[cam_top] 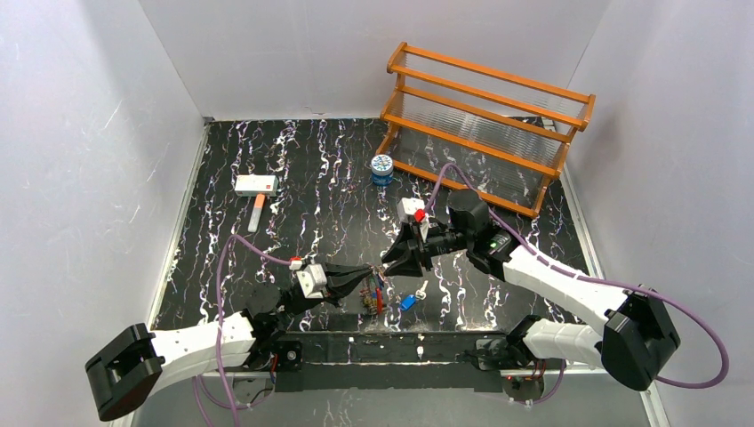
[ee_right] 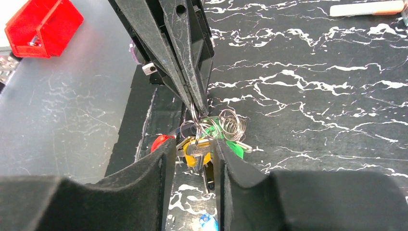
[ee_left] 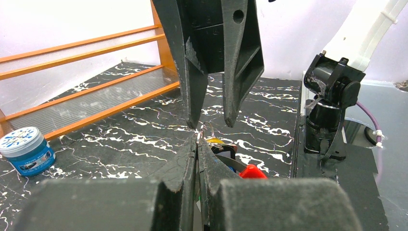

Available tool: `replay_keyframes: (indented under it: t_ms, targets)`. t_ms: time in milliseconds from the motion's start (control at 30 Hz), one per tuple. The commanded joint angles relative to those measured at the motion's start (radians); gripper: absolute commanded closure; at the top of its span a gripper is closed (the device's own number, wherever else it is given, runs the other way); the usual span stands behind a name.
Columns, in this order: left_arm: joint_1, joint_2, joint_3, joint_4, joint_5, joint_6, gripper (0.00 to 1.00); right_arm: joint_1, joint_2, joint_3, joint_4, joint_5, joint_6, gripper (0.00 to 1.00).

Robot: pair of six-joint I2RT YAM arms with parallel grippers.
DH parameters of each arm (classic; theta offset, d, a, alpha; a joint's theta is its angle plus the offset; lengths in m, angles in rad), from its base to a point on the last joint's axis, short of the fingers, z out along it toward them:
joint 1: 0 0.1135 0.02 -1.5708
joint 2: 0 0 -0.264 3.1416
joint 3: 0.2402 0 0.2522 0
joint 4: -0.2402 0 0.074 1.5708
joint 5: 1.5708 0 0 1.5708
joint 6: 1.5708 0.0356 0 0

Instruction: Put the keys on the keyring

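Two sets of jaws, both mine, sitting nose to nose well above the worktop (cam_top: 311,160). My left jaws are pinched shut on the keyring (ee_right: 193,114). They clamp its thin wire right at the tips, with the fingertips (ee_left: 191,159) pressed flat together and no gap showing.

The ring hangs just under those tips, and the keys (ee_right: 207,144) are bunched up around it. A yellow key (ee_right: 196,156) hangs straight down, a red key (ee_right: 158,143) pokes out to one side and a green key (ee_right: 235,147) to the other. Honestly can't tell which ones are actually threaded on the wire, it's a tangle of loops down there.

My right jaws are open. Their fingers (ee_right: 154,187) sit one on either side of the yellow key, with the key in the gap between them, and I can't see them squeezing it. From the left wrist cam their tips hang just above my left tips, close but apart.

One blue key (cam_top: 407,302) is lying loose on the worktop just beside the right jaws, on the near side, with something small and silvery next to it that's too tiny to call.

Well beyond the right jaws there's a little blue tin (cam_top: 381,169), and past that an orange rack (cam_top: 485,124). Way off past the outer side of the left jaws sits a white box (cam_top: 255,185).
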Motion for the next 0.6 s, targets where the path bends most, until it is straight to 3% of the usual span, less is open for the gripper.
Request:
replay_keyframes:
  t_ms: [0,267,467,567]
  targets:
    - [-0.003,-0.015,-0.093,0.082,-0.021,0.001,1.00,-0.001,0.007,0.026,0.017,0.000,0.030,0.61]
    - [-0.003,-0.006,-0.090,0.081,-0.018,0.000,1.00,0.000,0.035,0.043,0.016,0.018,0.053,0.68]
    - [-0.003,-0.003,-0.087,0.082,-0.020,0.000,1.00,-0.001,0.043,0.039,0.033,0.020,0.078,0.99]
    - [-0.004,-0.005,-0.084,0.081,-0.024,0.000,1.00,-0.001,0.044,0.033,0.022,0.033,0.066,0.99]
